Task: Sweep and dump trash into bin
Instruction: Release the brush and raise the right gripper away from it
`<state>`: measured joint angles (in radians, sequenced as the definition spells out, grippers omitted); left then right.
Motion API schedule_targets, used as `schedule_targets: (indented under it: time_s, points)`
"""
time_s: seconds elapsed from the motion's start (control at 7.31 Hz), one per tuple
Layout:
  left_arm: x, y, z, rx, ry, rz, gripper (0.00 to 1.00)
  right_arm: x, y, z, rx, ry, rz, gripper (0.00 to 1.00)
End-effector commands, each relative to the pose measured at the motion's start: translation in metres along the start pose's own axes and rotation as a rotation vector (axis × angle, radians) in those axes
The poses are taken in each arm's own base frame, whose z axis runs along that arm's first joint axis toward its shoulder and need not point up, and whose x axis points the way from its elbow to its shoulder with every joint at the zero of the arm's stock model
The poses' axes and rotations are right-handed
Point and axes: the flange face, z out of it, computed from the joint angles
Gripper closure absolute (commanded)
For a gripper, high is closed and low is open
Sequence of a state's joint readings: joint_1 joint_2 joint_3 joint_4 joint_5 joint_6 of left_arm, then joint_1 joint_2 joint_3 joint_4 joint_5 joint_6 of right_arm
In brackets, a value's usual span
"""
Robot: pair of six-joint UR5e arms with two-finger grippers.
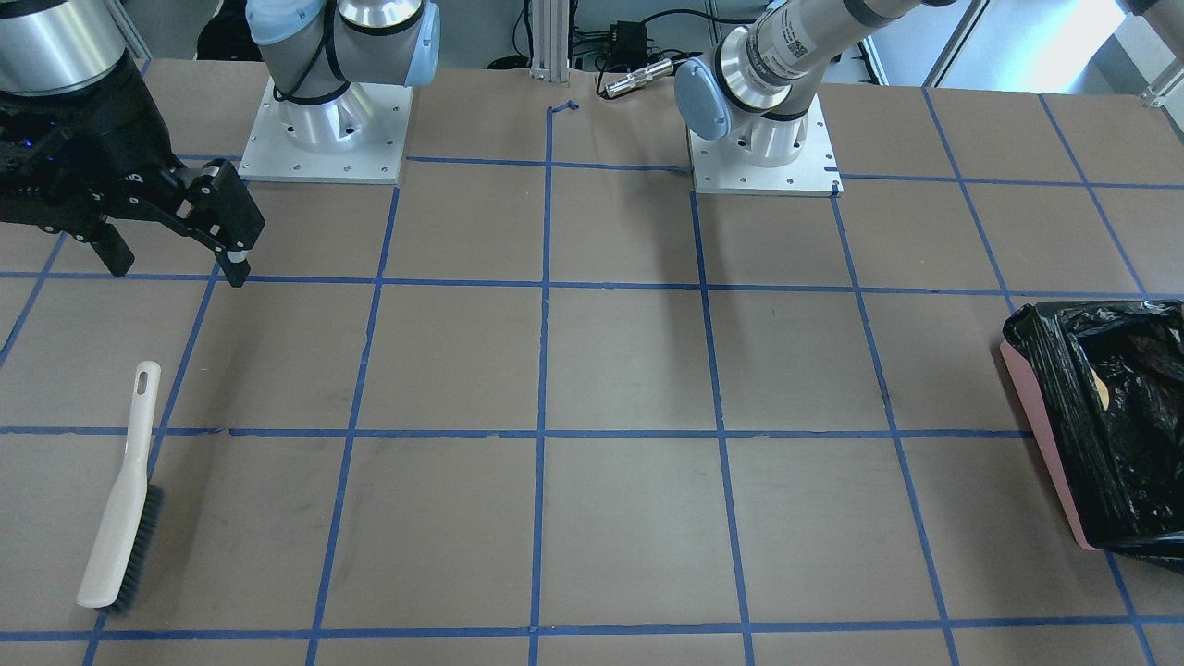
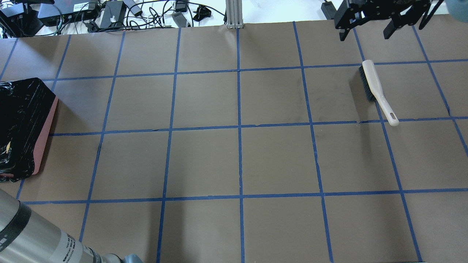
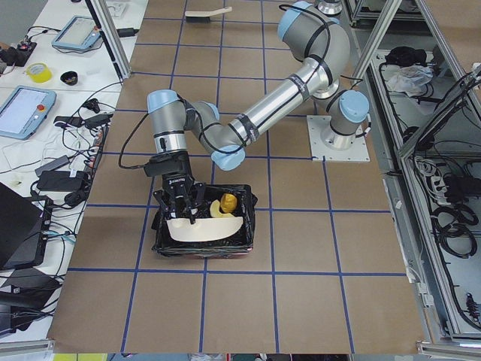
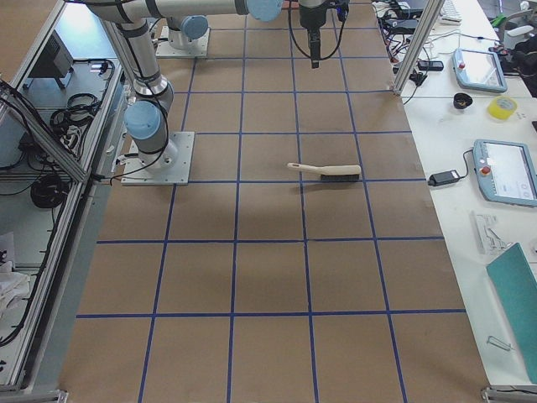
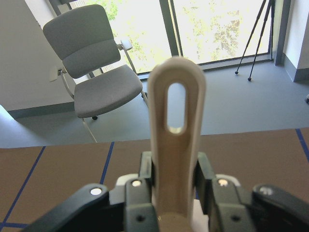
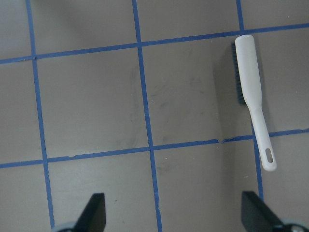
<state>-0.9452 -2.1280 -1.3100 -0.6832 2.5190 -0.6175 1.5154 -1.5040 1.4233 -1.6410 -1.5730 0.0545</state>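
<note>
Clearly the dump is the step in hand. The left gripper [image 3: 183,210] is clamped on the handle of the dustpan [image 3: 207,228]. The wrist view shows that handle pinched between both fingers [image 5: 140,203], its hang-hole end sticking out past them. The pan hangs tipped over the bin [image 3: 203,248], with its wide lip lying across the opening just under the jaws. So the relation that matters is vertical: bin under pan, pan under jaws. Only the left arm is near; the right is well apart at the table's other end.

Inside the bin lie a yellow lump [image 3: 228,201] and a curved golden piece [image 3: 216,209], touching each other just past the pan's edge. That makes two trash pieces counted. The sponge I cannot find; it may be hidden by the pan or the bag's folds.

The right gripper [image 1: 179,270] hovers above the table with jaws wide apart and nothing between them. The brush [image 1: 120,499] lies flat near it but apart from it. Its long axis runs roughly from robot side to operator side, handle toward the robot.

Counted: one bin, one dustpan, one brush. I judge the task nearly finished. What remains calls for lifting the pan straight out without snagging the bag.
</note>
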Motion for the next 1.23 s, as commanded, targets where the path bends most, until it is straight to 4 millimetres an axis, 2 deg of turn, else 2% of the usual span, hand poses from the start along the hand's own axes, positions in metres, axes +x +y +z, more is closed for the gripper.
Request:
schedule_targets:
  time_s: [0.0,0.27,0.41,0.82,1.1]
  points:
    - [-0.001,0.007,-0.002,0.006,-0.014,0.011,1.00,0.000,0.005,0.004,-0.041,0.022,-0.030,0.00]
    - [0.000,0.014,0.003,0.008,-0.033,0.028,1.00,-0.001,0.006,0.015,-0.070,0.012,-0.034,0.00]
    - [-0.004,0.013,0.006,0.056,-0.109,0.039,1.00,-0.001,0.010,0.025,-0.094,0.009,-0.032,0.00]
    - [-0.001,0.011,-0.012,0.091,-0.118,0.044,1.00,-0.017,0.016,0.064,-0.165,-0.065,-0.008,0.00]
    - [-0.002,0.012,-0.017,0.115,-0.144,0.050,1.00,-0.039,0.023,0.060,-0.147,-0.027,-0.063,0.00]
